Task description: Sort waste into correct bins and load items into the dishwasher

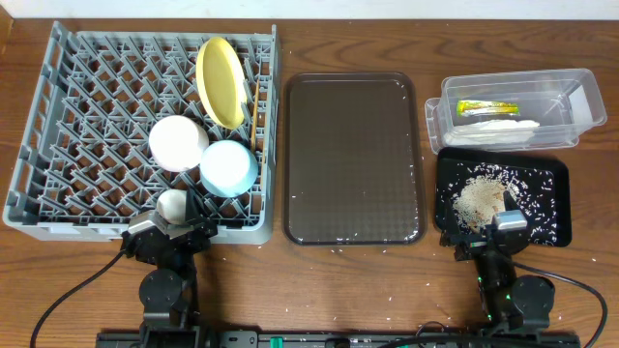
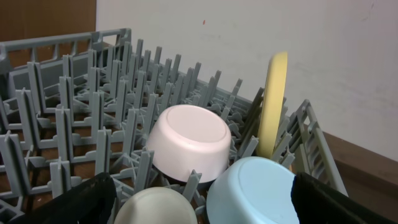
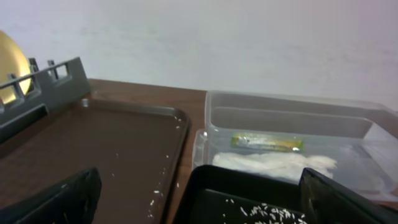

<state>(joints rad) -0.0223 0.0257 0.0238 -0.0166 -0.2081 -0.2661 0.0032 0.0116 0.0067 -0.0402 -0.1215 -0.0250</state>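
Note:
The grey dish rack holds the yellow plate on edge, the white bowl and light blue bowl upside down, and the small white cup. A thin chopstick stands beside the plate. The clear tub holds the white napkin and green-and-yellow wrapper. The black tray holds rice crumbs. My left gripper is open at the rack's front edge, the cup between its fingers. My right gripper is open and empty over the black tray's near edge.
A dark brown serving tray lies between the rack and the bins, with a few stray rice grains on it and on the wooden table in front. A pale wall stands behind the table.

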